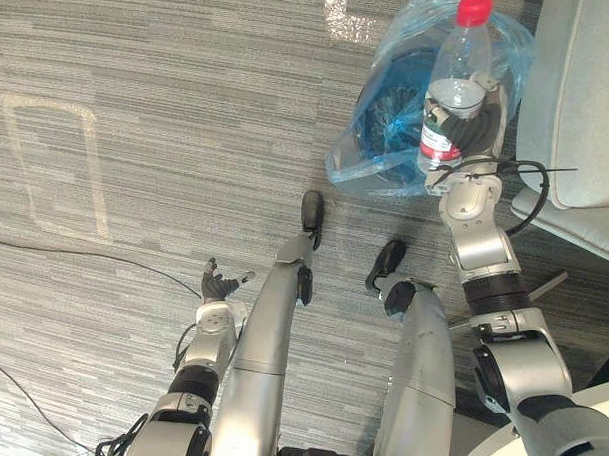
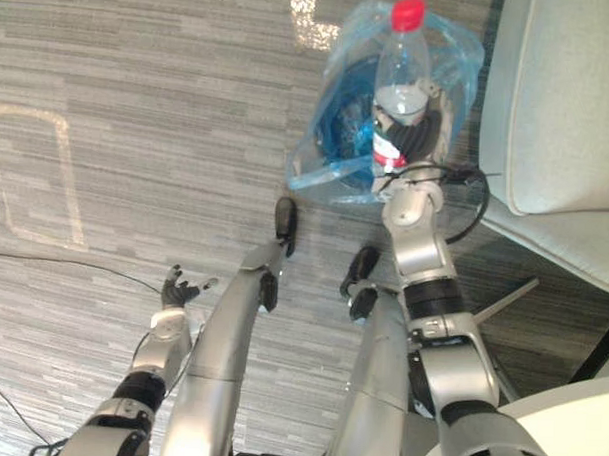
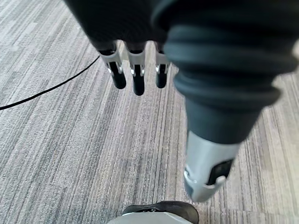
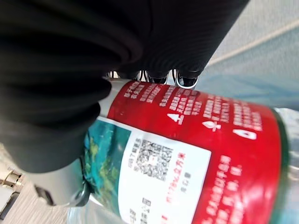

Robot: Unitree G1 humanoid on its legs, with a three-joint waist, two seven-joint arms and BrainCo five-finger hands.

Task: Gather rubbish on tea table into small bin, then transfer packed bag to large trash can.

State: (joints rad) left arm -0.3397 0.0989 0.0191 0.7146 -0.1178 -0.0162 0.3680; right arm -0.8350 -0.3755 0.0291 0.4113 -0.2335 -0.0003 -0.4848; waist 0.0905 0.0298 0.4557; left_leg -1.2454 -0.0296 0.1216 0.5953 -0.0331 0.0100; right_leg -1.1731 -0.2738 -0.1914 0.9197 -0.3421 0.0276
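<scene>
A clear plastic bottle (image 1: pixel 456 78) with a red cap and red label stands upright in my right hand (image 1: pixel 475 124), whose fingers curl round its lower part. The right wrist view shows the label (image 4: pixel 187 154) close up, pressed against the hand. Bottle and hand hover over a small dark bin lined with a blue plastic bag (image 1: pixel 394 111) that sits on the carpet. My left hand (image 1: pixel 219 285) hangs low at the lower left above the carpet, its fingers (image 3: pixel 135 74) relaxed and holding nothing.
A pale grey upholstered seat (image 1: pixel 579 108) stands at the right, close to the bin. A round white table edge (image 2: pixel 537 436) shows at the lower right. Pale tape marks (image 1: pixel 57 164) lie on the grey striped carpet at the left.
</scene>
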